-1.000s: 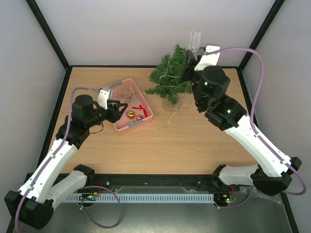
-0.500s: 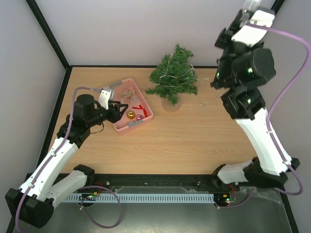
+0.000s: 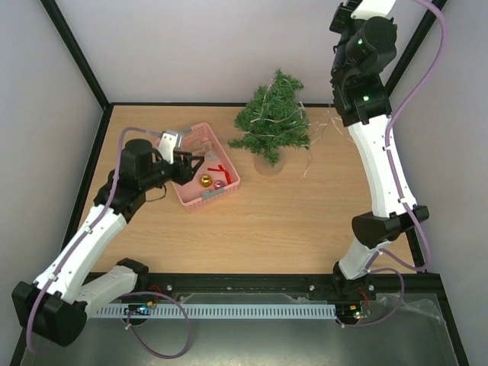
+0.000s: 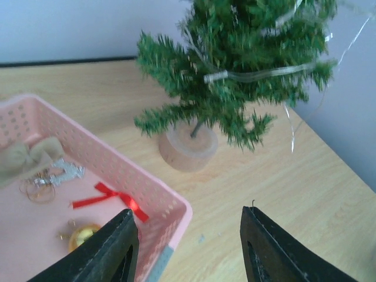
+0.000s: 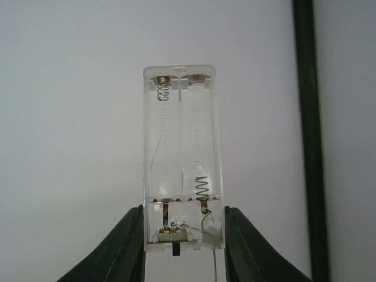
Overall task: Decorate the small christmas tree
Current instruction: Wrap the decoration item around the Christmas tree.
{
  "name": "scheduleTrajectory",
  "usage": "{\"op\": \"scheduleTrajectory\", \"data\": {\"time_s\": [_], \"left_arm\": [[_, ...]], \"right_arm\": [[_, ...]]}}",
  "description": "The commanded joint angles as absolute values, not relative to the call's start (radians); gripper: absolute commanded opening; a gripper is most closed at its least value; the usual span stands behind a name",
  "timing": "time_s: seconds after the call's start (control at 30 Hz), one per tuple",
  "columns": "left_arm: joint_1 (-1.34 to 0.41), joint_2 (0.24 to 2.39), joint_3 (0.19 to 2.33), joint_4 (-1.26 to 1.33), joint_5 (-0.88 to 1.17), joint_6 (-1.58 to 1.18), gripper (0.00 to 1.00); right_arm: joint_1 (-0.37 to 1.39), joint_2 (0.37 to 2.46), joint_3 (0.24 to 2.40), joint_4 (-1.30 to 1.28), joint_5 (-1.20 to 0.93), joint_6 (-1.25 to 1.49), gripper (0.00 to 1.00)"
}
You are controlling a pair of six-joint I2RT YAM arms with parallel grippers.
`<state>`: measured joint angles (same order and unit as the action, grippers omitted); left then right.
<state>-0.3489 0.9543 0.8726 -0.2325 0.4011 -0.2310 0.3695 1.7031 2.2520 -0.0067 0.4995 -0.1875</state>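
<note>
The small christmas tree stands upright at the back middle of the table on its round pale base. A thin pale light string winds through its branches, and loose wire trails off to its right. My right gripper is raised high against the back wall. It is shut on the string's clear, empty battery box. My left gripper is open and empty, hovering over the pink basket.
The basket holds a red ribbon bow, a gold bauble, a pink bauble, a beige bow and a silver ornament. Black frame posts stand at the back corners, one just right of the battery box.
The right arm has risen from beside the tree to high at the back right, carrying the battery box and drawing wire out. The left gripper has edged over the basket.
</note>
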Motion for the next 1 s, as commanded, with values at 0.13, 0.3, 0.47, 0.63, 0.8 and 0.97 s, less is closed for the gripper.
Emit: {"op": "scheduleTrajectory", "data": {"time_s": [0.13,0.3,0.47,0.63,0.8,0.97], "left_arm": [[-0.325,1.179,1.236,-0.138,0.370,-0.234,0.50],[-0.302,1.337,1.440,-0.081,0.398,-0.279,0.50],[-0.280,1.436,1.524,0.010,0.456,-0.298,0.50],[-0.221,1.528,1.616,0.155,0.557,-0.390,0.50],[-0.192,1.645,1.754,0.266,0.628,-0.508,0.50],[-0.192,1.790,1.919,0.375,0.696,-0.646,0.51]], "right_arm": [[0.292,1.779,2.255,0.002,0.010,-0.023,0.18],[0.278,1.899,2.340,-0.006,-0.025,-0.062,0.19],[0.266,1.973,2.366,0.033,-0.199,0.000,0.18],[0.267,2.031,2.365,0.038,-0.470,0.023,0.18],[0.268,2.051,2.364,0.000,-0.577,-0.061,0.18],[0.290,2.059,2.358,-0.092,-0.564,-0.240,0.19]]}}
